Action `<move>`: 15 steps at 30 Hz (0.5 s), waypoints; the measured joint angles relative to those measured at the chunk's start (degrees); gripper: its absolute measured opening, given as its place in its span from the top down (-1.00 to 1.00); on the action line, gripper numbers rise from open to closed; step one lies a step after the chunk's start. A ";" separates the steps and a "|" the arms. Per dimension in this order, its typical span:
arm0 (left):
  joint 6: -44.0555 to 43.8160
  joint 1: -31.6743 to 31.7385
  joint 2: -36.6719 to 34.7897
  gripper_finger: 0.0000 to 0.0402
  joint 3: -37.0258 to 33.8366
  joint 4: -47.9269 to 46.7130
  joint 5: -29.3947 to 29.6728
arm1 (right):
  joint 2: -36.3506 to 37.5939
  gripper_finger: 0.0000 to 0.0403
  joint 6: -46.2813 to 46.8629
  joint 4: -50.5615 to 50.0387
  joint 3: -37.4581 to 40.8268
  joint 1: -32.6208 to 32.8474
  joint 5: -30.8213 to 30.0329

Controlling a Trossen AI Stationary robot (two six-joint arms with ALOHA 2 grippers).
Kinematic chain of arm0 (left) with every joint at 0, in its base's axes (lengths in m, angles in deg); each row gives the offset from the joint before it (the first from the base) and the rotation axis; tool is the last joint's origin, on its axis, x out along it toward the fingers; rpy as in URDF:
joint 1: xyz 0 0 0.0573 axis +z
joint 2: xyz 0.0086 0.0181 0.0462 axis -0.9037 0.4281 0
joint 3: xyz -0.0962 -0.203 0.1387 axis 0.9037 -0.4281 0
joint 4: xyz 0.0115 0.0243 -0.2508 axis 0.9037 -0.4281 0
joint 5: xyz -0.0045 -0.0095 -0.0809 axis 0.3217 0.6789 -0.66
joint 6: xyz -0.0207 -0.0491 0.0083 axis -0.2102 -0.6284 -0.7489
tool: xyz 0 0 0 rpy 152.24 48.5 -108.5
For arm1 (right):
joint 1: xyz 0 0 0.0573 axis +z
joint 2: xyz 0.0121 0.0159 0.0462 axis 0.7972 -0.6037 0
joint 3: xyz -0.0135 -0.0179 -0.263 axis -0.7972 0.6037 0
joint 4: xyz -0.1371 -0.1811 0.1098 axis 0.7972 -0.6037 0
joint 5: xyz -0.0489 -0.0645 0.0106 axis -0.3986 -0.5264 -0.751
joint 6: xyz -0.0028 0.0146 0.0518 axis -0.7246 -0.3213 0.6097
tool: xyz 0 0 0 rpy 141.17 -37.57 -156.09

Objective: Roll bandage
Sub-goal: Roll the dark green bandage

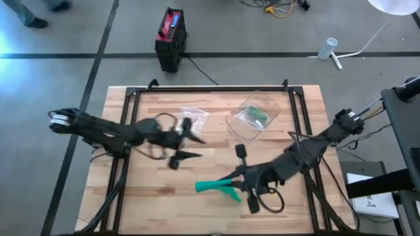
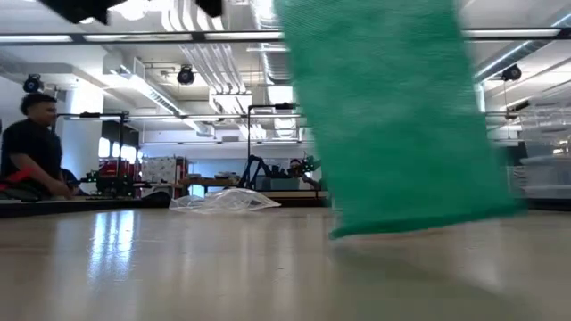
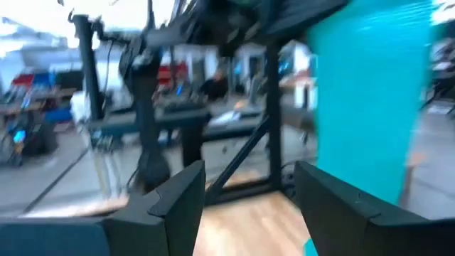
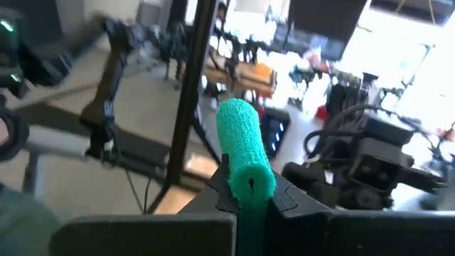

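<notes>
near the table's front middle, seen from above, the right gripper (image 1: 231, 185) is clamped on a green bandage (image 1: 213, 188) with a loose tail. its wrist camera shows the rolled end (image 4: 245, 153) pinched between the fingers. the left gripper (image 1: 188, 147) hovers beside it, fingers apart, empty. at table level, the hanging strip (image 2: 393, 116) fills the view.

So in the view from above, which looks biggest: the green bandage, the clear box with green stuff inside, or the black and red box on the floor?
As they look from above:
1. Clear box
2. Black and red box, close behind, so that order is unsure
3. Green bandage, held in the right tool
</notes>
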 joint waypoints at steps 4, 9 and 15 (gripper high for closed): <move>-0.39 -3.22 -9.38 -0.03 -7.24 3.25 0.03 | -2.24 0.99 -1.41 7.27 0.00 -5.89 7.21; -0.38 -4.58 -19.39 -0.09 -12.30 4.25 0.13 | -4.29 0.99 -1.91 12.02 -0.02 -11.19 14.78; -0.46 -4.61 -26.06 -0.22 -14.19 4.95 -0.20 | -6.56 0.99 -2.21 12.72 0.95 -13.31 16.29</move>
